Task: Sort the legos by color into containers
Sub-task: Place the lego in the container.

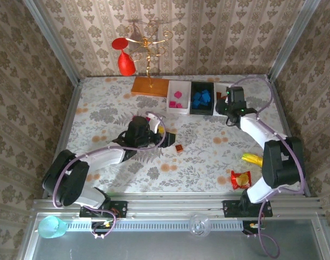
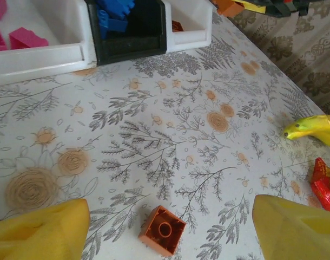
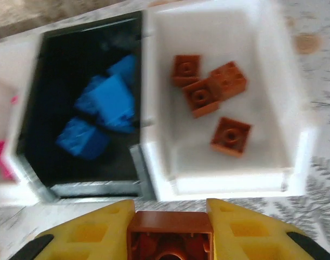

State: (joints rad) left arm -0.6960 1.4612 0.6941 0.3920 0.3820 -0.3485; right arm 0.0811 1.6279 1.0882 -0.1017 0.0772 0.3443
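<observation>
Gripping a small orange-brown square plastic brick [image 3: 170,238] between its yellow fingers, the right claw [image 3: 170,216] hangs at the near edge of the right-hand shallow white rectangular tray [image 3: 297,157]. Four like orange-brown bricks [image 3: 200,96] lie in that tray, three with a round ring at its centre. The middle black tray [image 3: 89,189] holds a heap of blue bricks [image 3: 103,114]. The left white tray [image 1: 169,98] holds magenta-pink bricks [image 1: 178,98]. Another orange-brown brick [image 2: 162,230] lies on the floral tabletop [image 2: 170,135], between the spread, empty fingers of the left claw [image 2: 168,202].
</observation>
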